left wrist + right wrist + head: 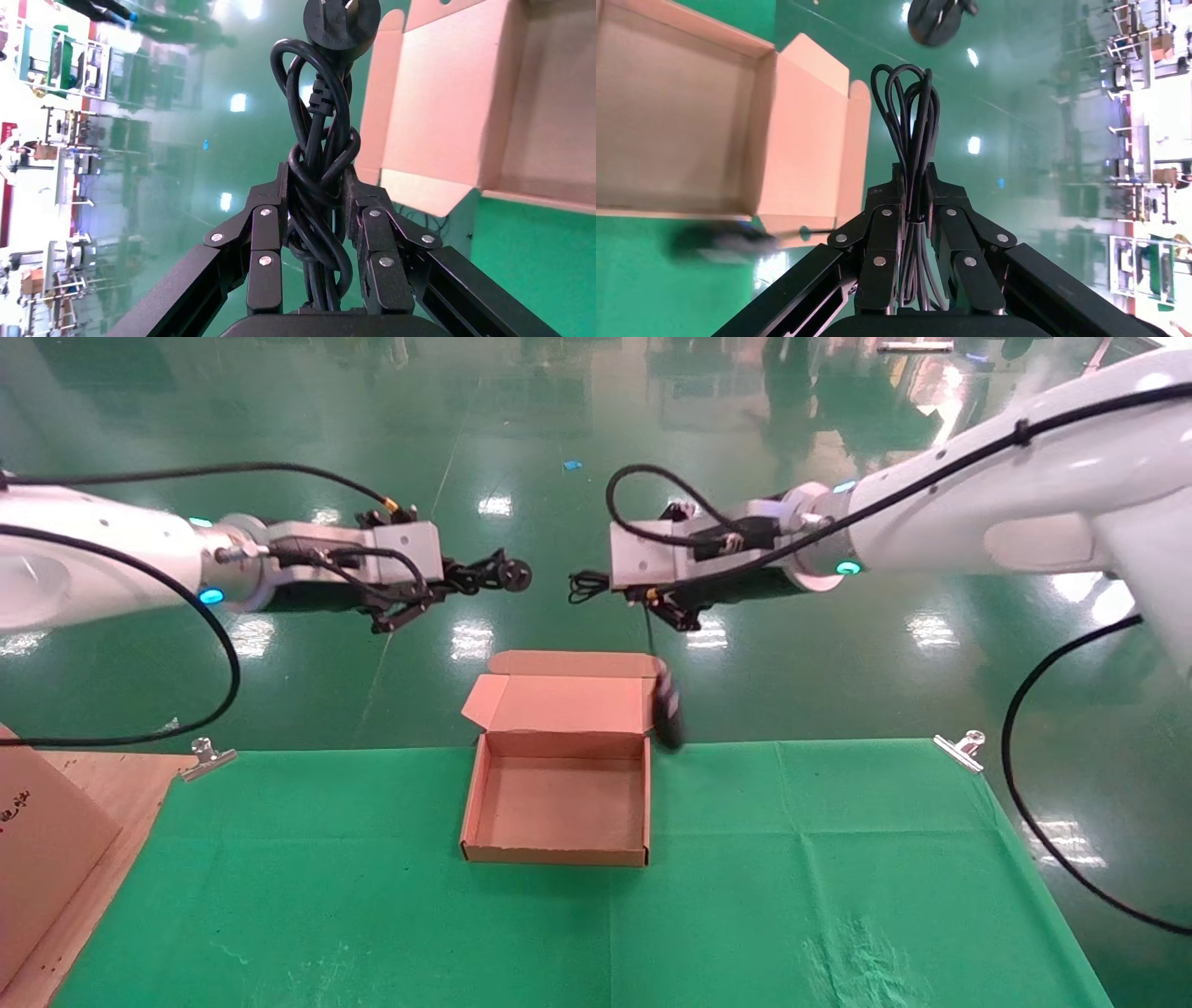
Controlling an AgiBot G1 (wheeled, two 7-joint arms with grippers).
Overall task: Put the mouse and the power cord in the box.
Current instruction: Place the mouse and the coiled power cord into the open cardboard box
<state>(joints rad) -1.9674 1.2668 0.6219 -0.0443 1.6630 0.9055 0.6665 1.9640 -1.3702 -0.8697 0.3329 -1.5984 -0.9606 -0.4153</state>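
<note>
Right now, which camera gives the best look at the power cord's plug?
The left wrist view: the power cord sits clamped in the left tool, its round plug sharp and close. The head view shows only a small dark plug; the right wrist view shows it far off.

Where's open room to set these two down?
The box floor is bare, wall to wall. Green cloth lies free on both sides and in front. It is crowded at the rear right corner, where the mouse dangles beside the lid.
</note>
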